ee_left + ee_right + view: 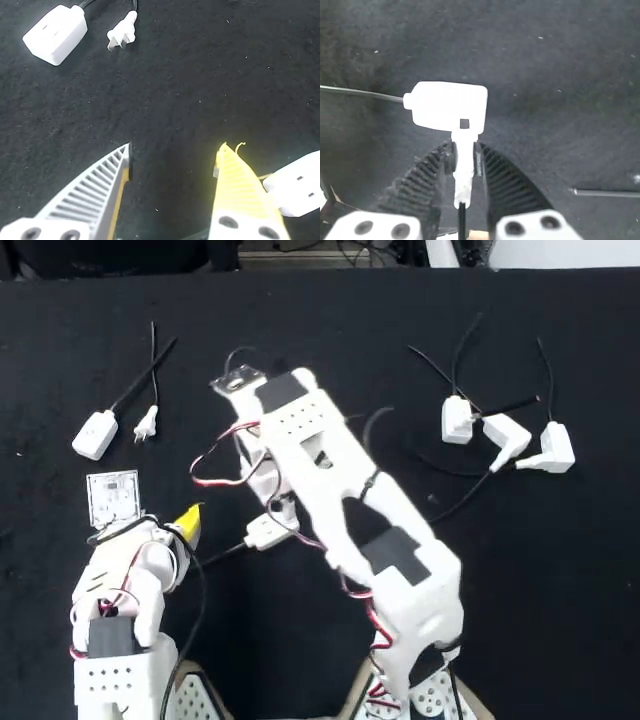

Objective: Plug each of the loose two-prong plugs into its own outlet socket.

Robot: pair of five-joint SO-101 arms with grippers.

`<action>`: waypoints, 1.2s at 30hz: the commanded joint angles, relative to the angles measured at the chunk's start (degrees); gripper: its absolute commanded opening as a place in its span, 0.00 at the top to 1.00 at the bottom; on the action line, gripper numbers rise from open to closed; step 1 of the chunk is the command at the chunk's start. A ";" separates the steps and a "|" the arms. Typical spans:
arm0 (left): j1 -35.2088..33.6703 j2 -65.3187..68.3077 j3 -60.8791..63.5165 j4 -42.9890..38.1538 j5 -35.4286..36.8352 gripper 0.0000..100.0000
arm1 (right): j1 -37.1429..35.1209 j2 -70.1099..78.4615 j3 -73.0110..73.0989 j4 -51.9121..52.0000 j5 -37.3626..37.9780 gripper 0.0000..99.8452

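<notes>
My right gripper (pixel 465 150) is shut on a white two-prong plug (pixel 464 165) whose front end meets a white outlet socket (pixel 447 106) lying on the black table. In the high view that socket (pixel 265 530) lies mid-table, under the right arm. My left gripper (pixel 175 147) stands open over bare cloth, its yellow finger (pixel 190 523) just left of that socket (pixel 295 190). Farther off lie a loose white plug (pixel 122 35) and a second socket (pixel 55 34) side by side, apart from each other; the high view has them at far left (pixel 146 425), (pixel 96 434).
At the right of the black table (pixel 560 570), a group of three white plug and socket bodies (pixel 505 437) lies with thin black cords trailing toward the back. The right arm (pixel 340 500) stretches diagonally across the middle. Red and white wires hang beside it.
</notes>
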 commanded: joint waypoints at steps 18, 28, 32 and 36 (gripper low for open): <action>-0.75 -0.35 -1.19 0.09 0.00 0.73 | 0.35 0.66 -3.56 0.70 4.13 0.99; -0.92 -0.35 -1.19 0.09 0.00 0.73 | 1.05 0.75 -8.75 3.16 4.75 0.99; -0.92 -0.35 -1.19 0.09 0.00 0.73 | 1.41 1.19 -8.75 3.60 4.84 0.99; -0.92 -0.35 -1.19 0.09 0.00 0.73 | 1.14 4.35 -9.01 4.13 4.84 0.99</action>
